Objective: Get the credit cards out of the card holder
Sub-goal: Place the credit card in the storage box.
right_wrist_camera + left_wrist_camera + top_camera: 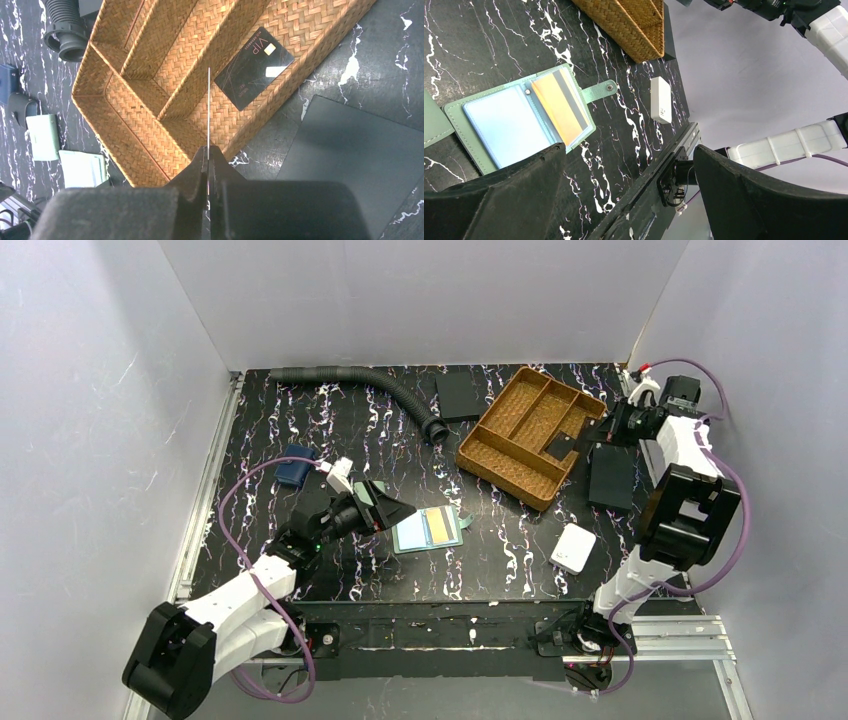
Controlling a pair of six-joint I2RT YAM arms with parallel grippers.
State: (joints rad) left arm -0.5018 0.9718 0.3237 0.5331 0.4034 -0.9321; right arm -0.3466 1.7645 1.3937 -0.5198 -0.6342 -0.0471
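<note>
The sage-green card holder (428,529) lies open on the table, pale blue inside, and also shows in the left wrist view (499,125). An orange-yellow card with a grey stripe (559,107) sits in its right pocket. My left gripper (629,150) is open and empty, just left of the holder (385,508). My right gripper (208,150) is shut on a thin card seen edge-on (208,100), held over the woven basket (150,125); its colour cannot be told. A black credit card (255,67) lies in the basket's right compartment (565,443).
A second, closed green wallet (431,122) lies left of the open one. A white box (573,548), black hose (370,385) and two black slabs (459,396) (612,476) sit around the basket's rim (505,480); a navy pouch lies far to its left. White walls enclose the table.
</note>
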